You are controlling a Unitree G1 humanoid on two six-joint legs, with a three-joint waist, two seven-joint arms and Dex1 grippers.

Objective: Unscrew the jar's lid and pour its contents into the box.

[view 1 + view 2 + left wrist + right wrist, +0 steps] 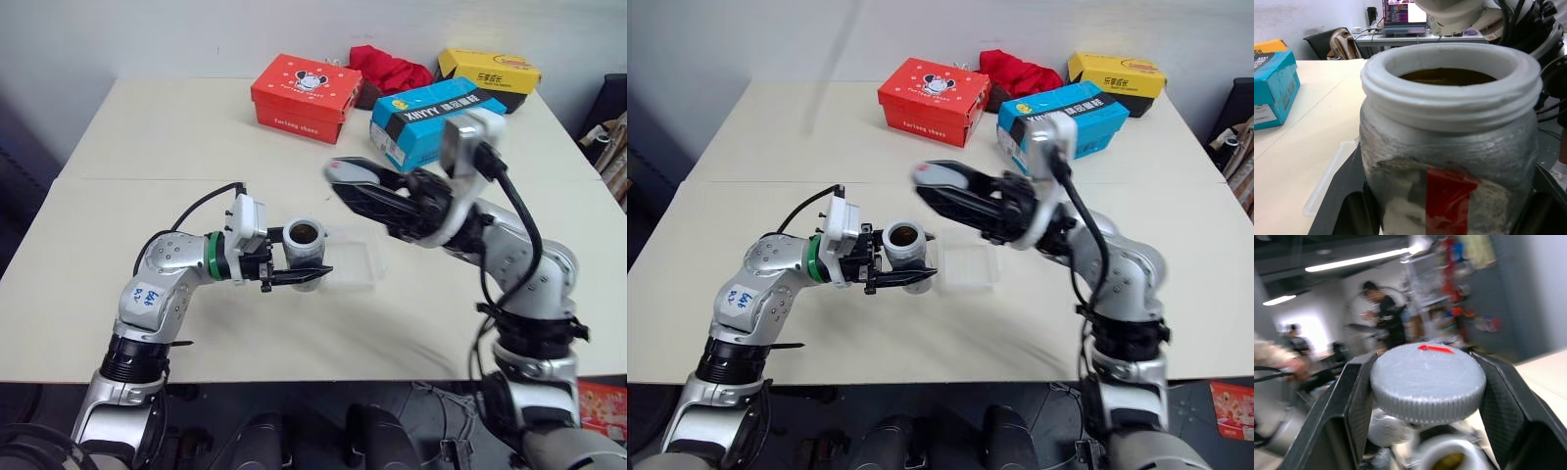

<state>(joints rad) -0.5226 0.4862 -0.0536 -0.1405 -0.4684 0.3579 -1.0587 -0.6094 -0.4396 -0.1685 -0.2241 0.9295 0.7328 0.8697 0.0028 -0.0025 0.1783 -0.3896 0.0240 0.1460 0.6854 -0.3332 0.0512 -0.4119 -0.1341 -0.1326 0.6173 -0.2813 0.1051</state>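
My left gripper (312,259) is shut on the jar (306,235), holding it upright just above the table with its mouth open. The jar's red label strip (1447,200) faces the left wrist camera. Its inside looks dark brown, and I cannot make out the contents. My right gripper (343,181) is shut on the grey lid (1427,382), which has a small red mark on top. It holds the lid off the jar, above it and to its right. The clear shallow box (358,262) lies on the table just right of the jar, under the right gripper.
At the back of the table stand a red cardboard box (306,96), a blue box (436,117) and a yellow box (488,70), with a red cloth (390,69) between them. The table's (147,147) front edge runs just below both arms. People stand in the room behind.
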